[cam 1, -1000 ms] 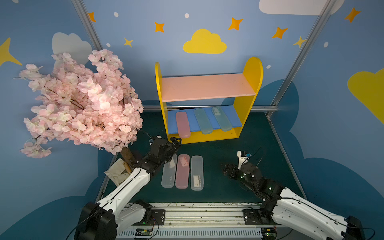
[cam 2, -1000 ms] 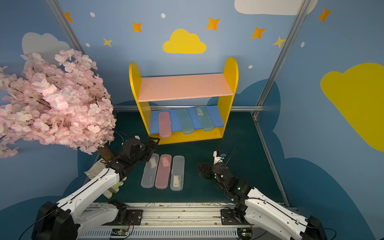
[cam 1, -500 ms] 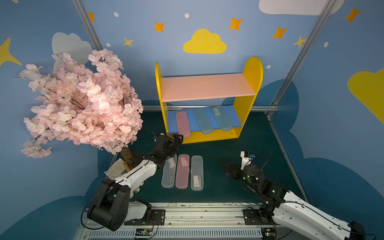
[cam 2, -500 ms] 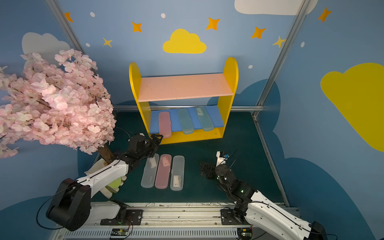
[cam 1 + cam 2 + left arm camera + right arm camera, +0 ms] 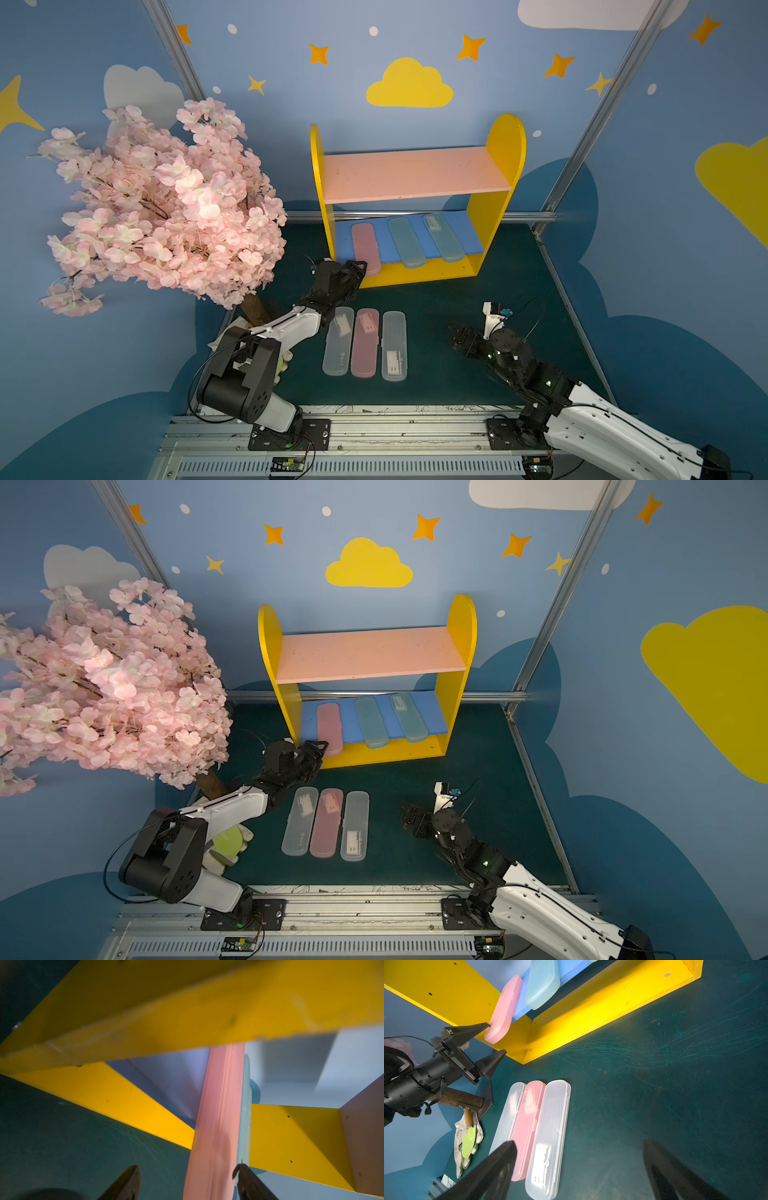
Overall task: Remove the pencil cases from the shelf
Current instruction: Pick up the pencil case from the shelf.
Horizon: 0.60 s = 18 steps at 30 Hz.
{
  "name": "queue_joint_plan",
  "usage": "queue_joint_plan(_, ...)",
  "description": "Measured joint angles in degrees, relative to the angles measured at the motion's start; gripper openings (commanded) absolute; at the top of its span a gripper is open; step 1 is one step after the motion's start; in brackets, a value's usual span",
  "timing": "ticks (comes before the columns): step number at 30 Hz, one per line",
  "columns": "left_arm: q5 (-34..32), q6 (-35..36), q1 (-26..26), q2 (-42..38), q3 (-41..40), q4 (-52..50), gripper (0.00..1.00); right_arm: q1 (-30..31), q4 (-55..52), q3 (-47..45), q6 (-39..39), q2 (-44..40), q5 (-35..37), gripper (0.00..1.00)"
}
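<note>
Left gripper (image 5: 495,1038) at the shelved pink case (image 5: 365,245)
The shelf (image 5: 505,141) holds it and two teal cases (image 5: 406,243) on its blue lower board (image 5: 469,237); three more cases (image 5: 365,343) lie on the mat (image 5: 436,299). Left jaws spread astride the pink case's end; right gripper (image 5: 579,1142) gapes over the mat.

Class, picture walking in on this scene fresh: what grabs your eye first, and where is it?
The big pink blossom tree fills the scene's left side. At the back stands a yellow shelf with three pencil cases on its blue lower board; three more lie side by side on the dark green floor before it.
</note>
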Motion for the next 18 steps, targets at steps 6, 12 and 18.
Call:
queue_joint_plan(6, 0.83, -1.01, 0.2, 1.16, 0.22, 2.19, 0.56, -0.33, -0.02, 0.0, -0.02, -0.17, 0.0, 0.99)
queue_joint_plan(12, 1.16, -1.44, 0.37, 1.14, 0.24, 3.52, 0.44, -0.37, -0.02, 0.0, 0.02, -0.37, 0.0, 0.99)
queue_joint_plan(18, 1.25, -1.9, 0.46, 1.11, 0.24, 4.33, 0.32, -0.39, -0.02, 0.0, 0.04, -0.37, 0.0, 0.99)
